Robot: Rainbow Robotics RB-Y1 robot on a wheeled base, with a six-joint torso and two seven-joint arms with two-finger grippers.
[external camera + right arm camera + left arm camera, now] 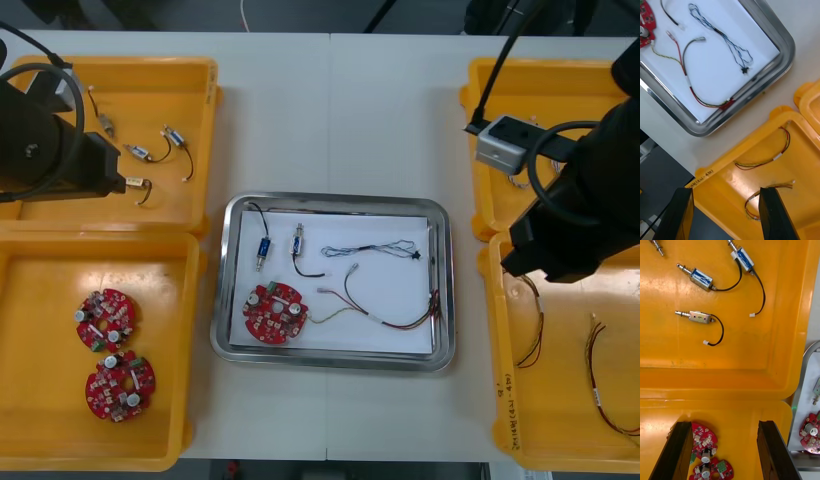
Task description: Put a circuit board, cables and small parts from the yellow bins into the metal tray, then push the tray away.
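Light table [330, 110], metal tray [330, 361] lengthwise left-to-right between yellow bins [120, 68]

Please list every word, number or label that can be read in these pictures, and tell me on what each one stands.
On the rim of the near yellow bin at the robot's right: one line of black print with brackets and digits, too small to read for certain.
On the circuit board in the metal tray: no legible marking.
On the small metal parts with blue bands: no legible text.

The tray [446, 290] lies between the bins [40, 400], holding a circuit board [275, 311] and cables [370, 249].
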